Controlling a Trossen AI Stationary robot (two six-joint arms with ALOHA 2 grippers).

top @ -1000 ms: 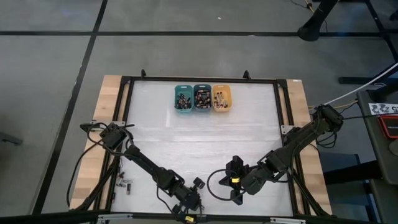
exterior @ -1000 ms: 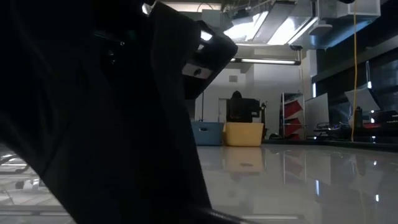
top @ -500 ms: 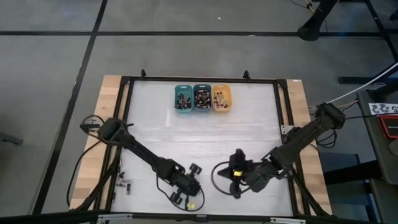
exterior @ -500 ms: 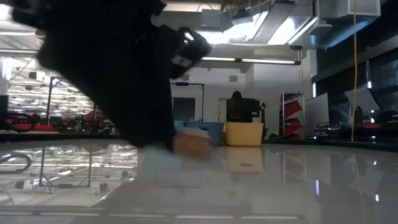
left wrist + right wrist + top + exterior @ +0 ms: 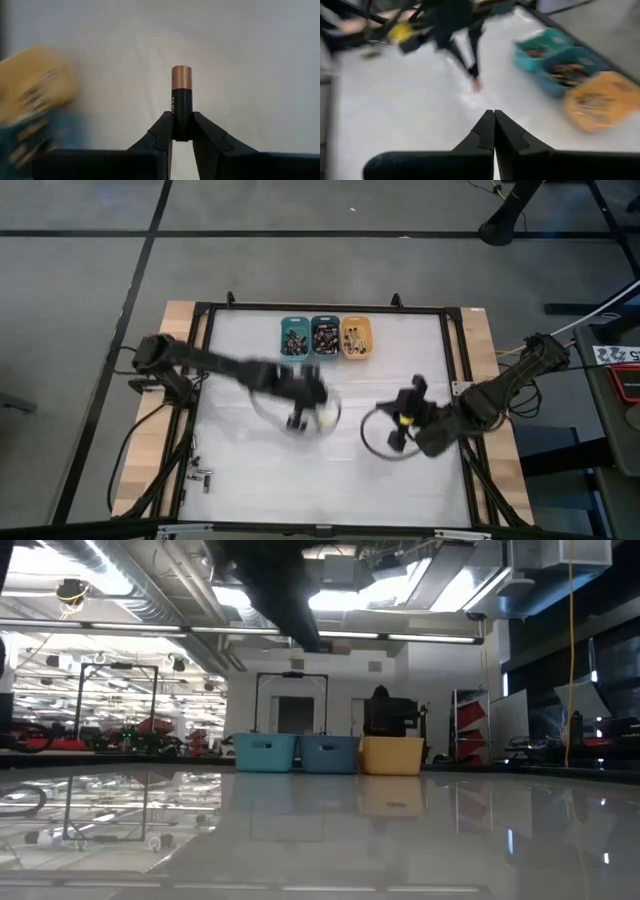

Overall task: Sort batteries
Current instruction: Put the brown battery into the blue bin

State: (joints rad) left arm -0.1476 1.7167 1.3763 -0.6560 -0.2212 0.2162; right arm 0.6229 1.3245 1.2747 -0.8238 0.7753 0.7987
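Note:
My left gripper [image 5: 300, 412] hangs blurred over the middle of the table, shut on one battery [image 5: 181, 97], a black cell with a coppery end. Three small bins of batteries stand in a row at the far edge: teal [image 5: 294, 337], blue [image 5: 325, 336] and orange [image 5: 356, 337]. In the left wrist view the orange bin [image 5: 35, 85] shows blurred off to one side. My right gripper [image 5: 412, 392] is shut on nothing, raised over the table's right half and pointing toward the bins. My left gripper pinches the battery's black end [image 5: 181, 131] between its two fingertips. The battery lies in line with the fingers, its coppery end [image 5: 181, 76] sticking out ahead of them. The fingers slant down toward the table, and the battery is lifted clear of it.
A few loose batteries [image 5: 200, 474] lie by the black frame near the table's front left corner. The frame [image 5: 452, 350] runs round the white table top. A looped cable [image 5: 378, 442] hangs under my right wrist.
My left gripper has risen from the near edge and swung fast toward the table's middle and the bins; its arm, which filled the low view, now shows only at the top of that picture. My right gripper has risen and drawn toward the right and far side, tipping more level.

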